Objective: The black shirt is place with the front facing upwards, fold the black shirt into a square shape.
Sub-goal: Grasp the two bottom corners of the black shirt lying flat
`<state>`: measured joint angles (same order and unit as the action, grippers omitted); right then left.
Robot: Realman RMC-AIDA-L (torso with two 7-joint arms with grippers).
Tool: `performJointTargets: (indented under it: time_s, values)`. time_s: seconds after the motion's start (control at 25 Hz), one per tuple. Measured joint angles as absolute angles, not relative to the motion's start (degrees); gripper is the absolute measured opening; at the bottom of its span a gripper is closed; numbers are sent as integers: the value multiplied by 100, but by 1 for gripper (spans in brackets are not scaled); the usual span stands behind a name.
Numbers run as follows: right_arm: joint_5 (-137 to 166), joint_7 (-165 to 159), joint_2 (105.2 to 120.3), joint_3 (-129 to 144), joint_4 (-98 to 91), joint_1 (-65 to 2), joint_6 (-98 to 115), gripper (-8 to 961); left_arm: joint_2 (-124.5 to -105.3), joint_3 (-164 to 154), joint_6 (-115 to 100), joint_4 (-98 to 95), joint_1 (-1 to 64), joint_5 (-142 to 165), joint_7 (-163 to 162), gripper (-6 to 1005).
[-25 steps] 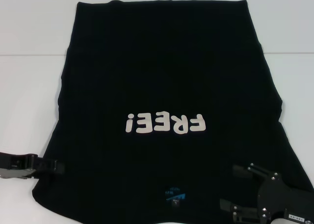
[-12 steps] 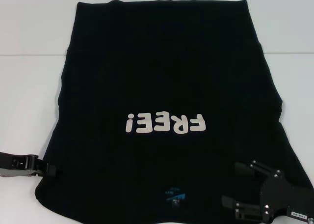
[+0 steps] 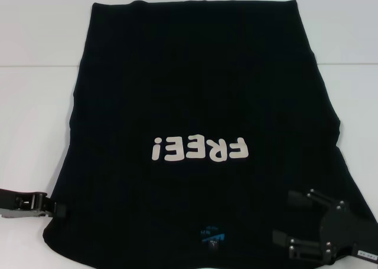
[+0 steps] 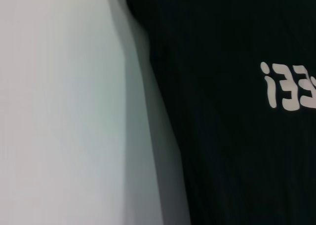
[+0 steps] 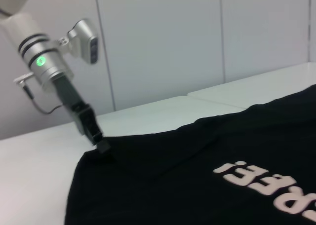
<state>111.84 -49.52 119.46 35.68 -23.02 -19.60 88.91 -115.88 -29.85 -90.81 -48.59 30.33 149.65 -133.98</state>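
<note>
here the black shirt (image 3: 195,92) is lying flat, print up, on the worktop (image 3: 35,104); left hand (image 3: 58,210) is meeting its near corner, prob pinching, can't tell; right hand (image 3: 293,225) is hovering apart opposite, ready to fold.

We see a plain black shirt (image 3: 195,92) with cream block letters (image 3: 198,148) on it and a small blue label (image 3: 211,238) between our hands. The left hand (image 3: 59,210) is black with grey metal behind it, the right hand (image 3: 298,222) black. The counter (image 3: 35,115) is white.
</note>
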Motion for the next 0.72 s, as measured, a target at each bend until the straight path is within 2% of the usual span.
performJointTargets:
  time_s: [0.2, 0.36, 0.44, 0.52, 0.56, 0.68, 0.72]
  values:
    - [11189, -6034, 11941, 3268, -2948, -1777, 9256, 946, -11600, -2926, -9095, -4874, 3021, 14941, -13323, 49]
    - [11234, -8003, 11835, 3084, -4082, -1559, 9649, 946, -11590, -2891, -9183, -4870, 3020, 14920, -13263, 50]
    - [11344, -9419, 11680, 3074, -4704, -1480, 9697, 946, -11589, -2891, -9212, -4870, 3015, 14922, -13218, 50]
    - [11646, -10700, 11438, 3087, -5074, -1513, 9763, 946, -11584, -2885, -9233, -4871, 3012, 14923, -13138, 49]
    - [11896, -11351, 11238, 3105, -5193, -1598, 9823, 947, -11582, -2884, -9248, -4872, 3012, 14922, -13090, 49]
    - [12712, -12806, 10779, 3096, -5208, -1966, 10145, 947, -11577, -2883, -9261, -4874, 3012, 14923, -13008, 45]
    - [12913, -13071, 10691, 3067, -5197, -2088, 10236, 947, -11573, -2882, -9262, -4875, 3017, 14923, -12978, 43]
